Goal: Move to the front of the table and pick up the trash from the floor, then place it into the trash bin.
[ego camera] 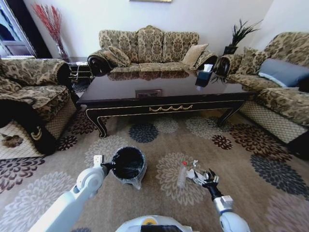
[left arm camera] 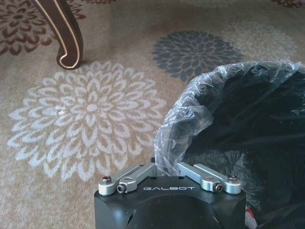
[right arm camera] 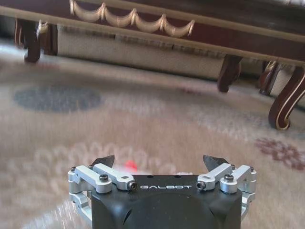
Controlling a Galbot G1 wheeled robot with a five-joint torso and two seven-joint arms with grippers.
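Down on the carpet (ego camera: 159, 193) the right gripper (ego camera: 206, 178) hangs spread wide over the bottle (ego camera: 182, 175) and paper wad (ego camera: 195, 175), the left gripper (ego camera: 109, 166) pinches the trash bin's (ego camera: 128, 164) liner, and the table (ego camera: 164, 96) stands beyond.

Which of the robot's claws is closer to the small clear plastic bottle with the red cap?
Right. The right gripper sits open just beside the clear red-capped bottle; the left gripper is across at the black bin's rim, pinching its liner.
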